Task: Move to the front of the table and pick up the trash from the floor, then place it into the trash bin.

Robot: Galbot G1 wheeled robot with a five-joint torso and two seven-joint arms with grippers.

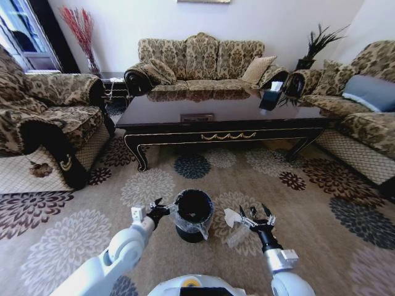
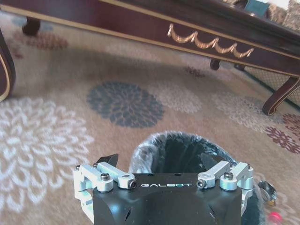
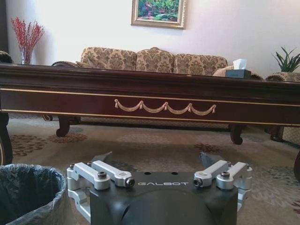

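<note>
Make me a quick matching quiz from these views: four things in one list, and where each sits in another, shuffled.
Things:
1. bin
2. tissue box
3. left gripper
4. clear wrapper

Places:
A. on the table
B. on the carpet between both grippers
C. at the bin's left rim
D. by the right gripper

Pairs: 1-B, 2-A, 3-C, 4-D

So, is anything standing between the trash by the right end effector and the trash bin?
Nothing visible does. The trash lies beside the right end effector, and bare carpet alone separates it from the trash bin. The left end effector is at the bin's left side.
</note>
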